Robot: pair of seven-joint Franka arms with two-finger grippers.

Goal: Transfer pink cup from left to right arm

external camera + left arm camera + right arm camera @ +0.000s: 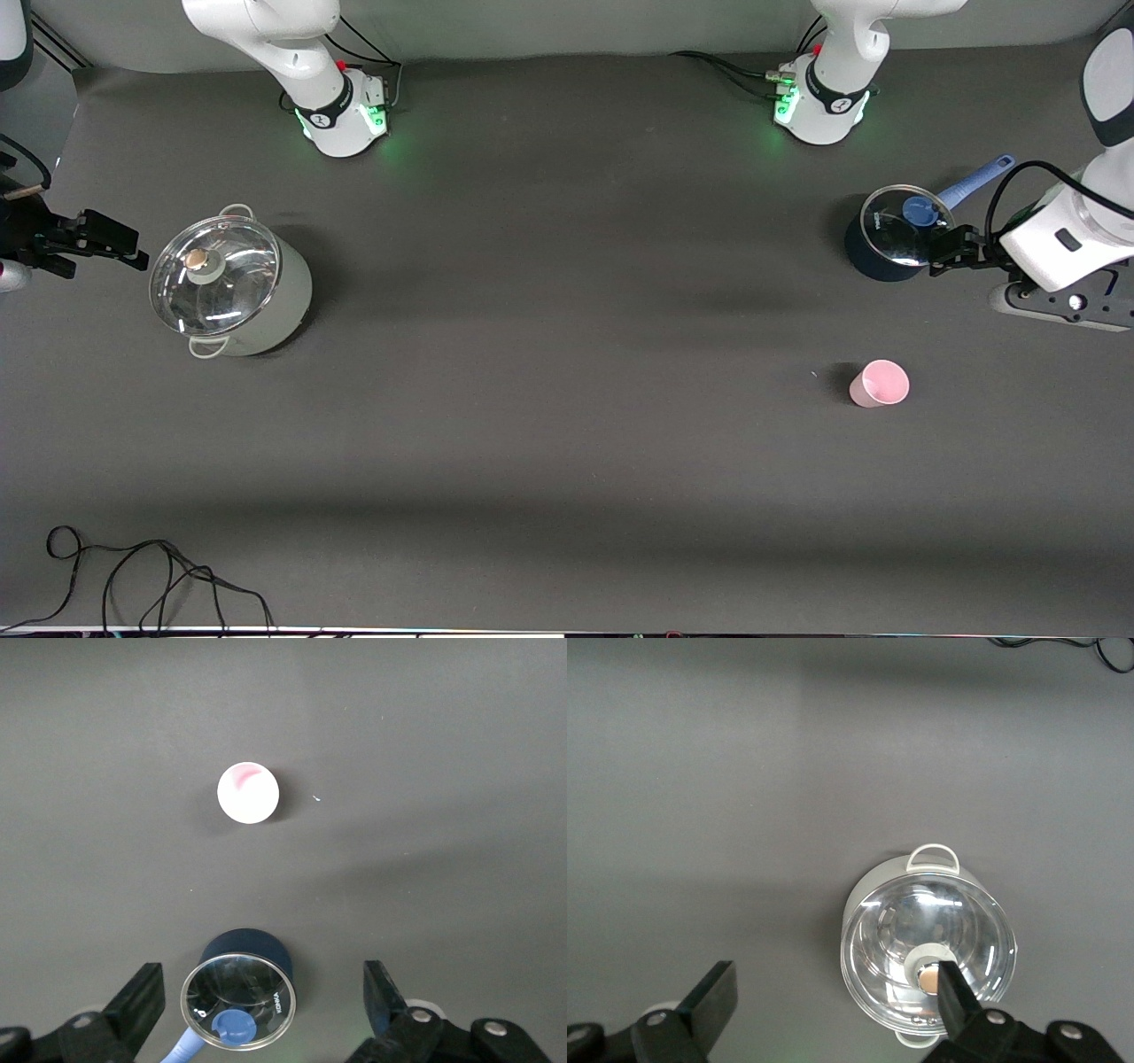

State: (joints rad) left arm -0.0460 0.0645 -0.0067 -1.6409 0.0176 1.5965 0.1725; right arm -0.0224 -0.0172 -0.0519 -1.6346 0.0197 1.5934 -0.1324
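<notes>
The cup (879, 384) stands upright on the desk near the left arm's end, untouched. Left gripper (941, 257), released, hovers probably over the saucepan (890, 244); it should descend straddling the rim squarely. Right gripper (124, 252), released, waits beside the pot (232, 285).

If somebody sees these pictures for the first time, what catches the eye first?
The small pale-pink plastic cup stands alone toward the left arm's end of the table, nearer the front camera than the dark saucepan with a blue handle and glass lid. A large pale-green pot with a glass lid sits toward the right arm's end.
</notes>
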